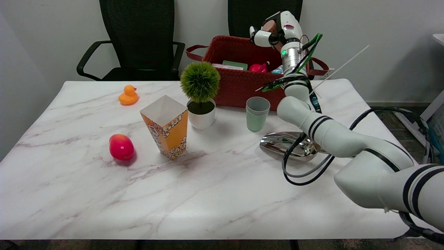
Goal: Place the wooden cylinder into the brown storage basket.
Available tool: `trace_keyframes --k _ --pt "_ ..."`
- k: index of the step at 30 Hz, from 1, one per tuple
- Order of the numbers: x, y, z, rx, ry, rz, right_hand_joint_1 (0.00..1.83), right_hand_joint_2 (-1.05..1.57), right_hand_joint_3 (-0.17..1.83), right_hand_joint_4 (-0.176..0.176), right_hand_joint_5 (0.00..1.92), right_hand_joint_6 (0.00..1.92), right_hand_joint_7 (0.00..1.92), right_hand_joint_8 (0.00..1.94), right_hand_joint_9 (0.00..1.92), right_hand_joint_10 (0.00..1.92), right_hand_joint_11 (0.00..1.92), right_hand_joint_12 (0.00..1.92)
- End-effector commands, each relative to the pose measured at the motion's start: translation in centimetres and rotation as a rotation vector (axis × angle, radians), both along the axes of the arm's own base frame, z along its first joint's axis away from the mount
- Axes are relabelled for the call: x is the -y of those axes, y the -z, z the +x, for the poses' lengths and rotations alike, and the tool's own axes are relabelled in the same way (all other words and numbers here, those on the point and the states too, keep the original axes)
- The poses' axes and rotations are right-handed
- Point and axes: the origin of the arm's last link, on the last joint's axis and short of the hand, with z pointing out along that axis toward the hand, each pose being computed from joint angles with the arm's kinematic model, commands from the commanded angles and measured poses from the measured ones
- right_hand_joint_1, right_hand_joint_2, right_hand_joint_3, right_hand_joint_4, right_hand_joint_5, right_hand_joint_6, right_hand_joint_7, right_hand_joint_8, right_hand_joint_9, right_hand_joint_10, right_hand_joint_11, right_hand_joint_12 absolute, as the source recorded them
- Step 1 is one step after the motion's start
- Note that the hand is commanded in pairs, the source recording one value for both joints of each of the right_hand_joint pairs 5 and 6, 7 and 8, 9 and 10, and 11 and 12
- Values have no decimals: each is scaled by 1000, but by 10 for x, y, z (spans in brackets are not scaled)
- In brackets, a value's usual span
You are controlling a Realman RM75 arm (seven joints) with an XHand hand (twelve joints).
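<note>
I have the right robot hand (pixel 274 31) raised above the far right part of the basket (pixel 236 83), its fingers wrapped around the wooden cylinder (pixel 270 27), which shows as a brown block between the white fingers. The cylinder is up in the air over the basket, clear of the rim. The arm (pixel 312 121) reaches in from the lower right and rises steeply to the wrist, with green and black cables running along it.

Inside the basket I can make out a green box (pixel 235 64), something red (pixel 258 67) and a bit of something pale blue at the right, too hidden to name. In front of the basket on the marble worktop (pixel 208 194) stand a small potted plant (pixel 200 93) with a round green top and a pale green cup (pixel 257 113). A popcorn box (pixel 166 126) stands just left of the plant pot. Further left lie a red fruit (pixel 121 147) and, near the back edge, an orange rubber duck (pixel 128 95). A shiny metal object (pixel 288 145) lies partly under the arm
</note>
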Motion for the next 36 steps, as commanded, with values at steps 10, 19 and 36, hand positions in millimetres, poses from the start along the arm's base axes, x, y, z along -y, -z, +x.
trace_keyframes --k 10,19,36 --pt "28 -34 -22 -191 397 -53 921 1022 730 0 1920 1920 1920 1920 1755 1755 1845 1845" --pt "24 -27 -46 -200 471 -23 925 1019 724 0 1920 1920 1915 1915 1749 1749 1825 1825" --pt "26 -18 -45 -208 464 0 937 1033 710 0 1920 1920 1889 1889 1729 1729 1780 1780"
